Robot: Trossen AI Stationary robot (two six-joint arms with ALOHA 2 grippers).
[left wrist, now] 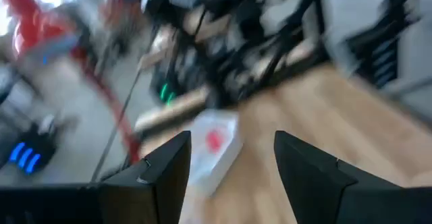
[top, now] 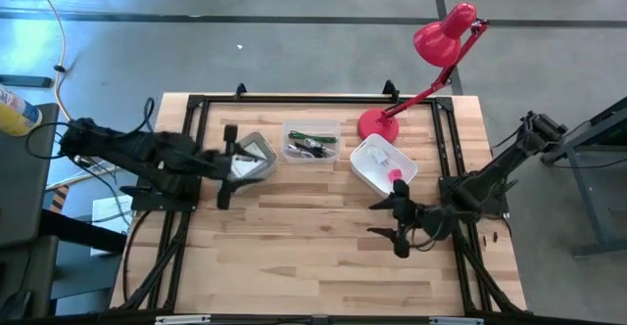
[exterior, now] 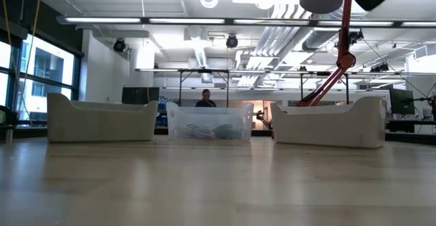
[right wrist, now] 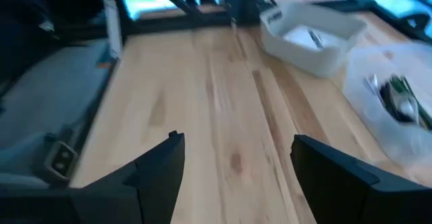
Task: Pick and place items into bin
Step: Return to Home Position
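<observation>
Homing seems in hand; left gripper [top: 231,166], by the gray bin [top: 266,166], and right gripper [top: 387,219] both empty, fingers apart; next, each arm must draw back clear of the bin.

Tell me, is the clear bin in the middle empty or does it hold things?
Not empty. In the high view the clear bin holds a green bundled cable and thin coiled cables.

Smooth wood table [top: 294,256], glossy lamp [top: 441,36], clear plastic tub [top: 312,122], grey bin [top: 268,164] probably matt plastic
</observation>
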